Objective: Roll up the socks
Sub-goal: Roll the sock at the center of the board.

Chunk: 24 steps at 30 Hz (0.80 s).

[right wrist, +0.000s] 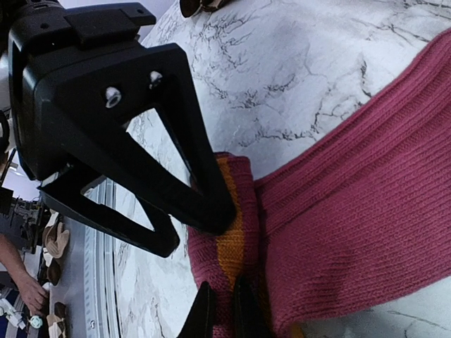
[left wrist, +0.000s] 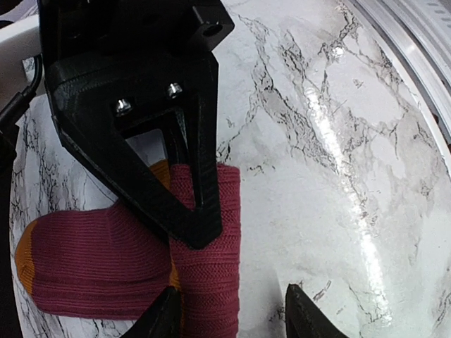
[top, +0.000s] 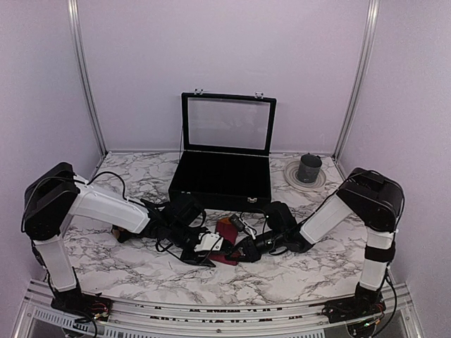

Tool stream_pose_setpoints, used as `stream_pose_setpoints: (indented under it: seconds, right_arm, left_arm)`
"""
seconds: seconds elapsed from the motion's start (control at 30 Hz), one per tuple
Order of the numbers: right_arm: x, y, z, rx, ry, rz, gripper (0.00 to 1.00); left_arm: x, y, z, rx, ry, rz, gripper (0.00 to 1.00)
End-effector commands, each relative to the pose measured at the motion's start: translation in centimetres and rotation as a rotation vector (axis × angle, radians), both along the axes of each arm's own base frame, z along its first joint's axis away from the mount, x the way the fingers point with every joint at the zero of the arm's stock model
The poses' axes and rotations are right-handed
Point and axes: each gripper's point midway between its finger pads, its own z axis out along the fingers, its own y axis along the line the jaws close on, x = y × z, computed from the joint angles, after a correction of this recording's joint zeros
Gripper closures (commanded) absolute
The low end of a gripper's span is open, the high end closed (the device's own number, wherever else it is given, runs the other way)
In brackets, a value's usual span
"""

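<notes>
One magenta-red sock (left wrist: pixel 84 260) with orange stripes lies flat on the marble table, its end rolled into a thick fold (right wrist: pixel 243 232). My right gripper (right wrist: pixel 224 313) is shut on that fold; its fingers (left wrist: pixel 190 176) press down on the roll in the right wrist view. My left gripper (left wrist: pixel 236 317) is open and straddles the roll's edge, one tip by the orange stripe and the other over bare table. Seen from above, both grippers, left (top: pixel 210 251) and right (top: pixel 244 250), meet over the sock (top: pixel 224 228) at the table's middle front. Only this one of the socks shows clearly.
A black case (top: pixel 222 184) with its glass lid raised stands behind the sock. A dark cup on a round plate (top: pixel 309 170) sits at the back right. An aluminium rail (left wrist: pixel 416 56) runs along the near table edge. Cables trail from the left arm.
</notes>
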Motion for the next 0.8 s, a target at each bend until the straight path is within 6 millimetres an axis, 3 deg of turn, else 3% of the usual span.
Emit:
stream_pose_setpoints:
  seconds: [0.0, 0.13, 0.3, 0.57, 0.6, 0.63, 0.77]
  right_arm:
    - [-3.5, -5.0, -7.6, -0.298, 0.258, -0.062, 1.00]
    - [-3.3, -4.9, -7.5, -0.287, 0.271, -0.067, 0.98]
    - [-1.9, -4.4, -5.5, -0.224, 0.159, -0.106, 0.76]
    - [0.9, -4.8, 2.2, -0.083, -0.262, -0.193, 0.51]
    - [1.3, -5.1, 2.9, -0.087, -0.305, -0.211, 0.15]
    - [1.8, -5.5, 3.4, -0.099, -0.347, -0.234, 0.02]
    - [4.0, -7.4, 6.5, -0.120, -0.521, -0.376, 0.00]
  left_arm:
    - [0.8, -0.9, -0.8, 0.009, -0.051, -0.003, 0.53]
    - [0.8, -0.6, -1.4, 0.029, -0.049, 0.001, 0.69]
    - [0.1, 0.1, -1.9, 0.081, 0.035, 0.024, 0.99]
    - [-1.3, 1.5, -1.2, 0.169, 0.332, 0.072, 1.00]
    - [-1.4, 1.5, -0.9, 0.170, 0.357, 0.072, 1.00]
    - [-1.5, 1.6, -0.8, 0.176, 0.387, 0.081, 1.00]
    - [-1.8, 2.2, -0.8, 0.214, 0.507, 0.105, 1.00]
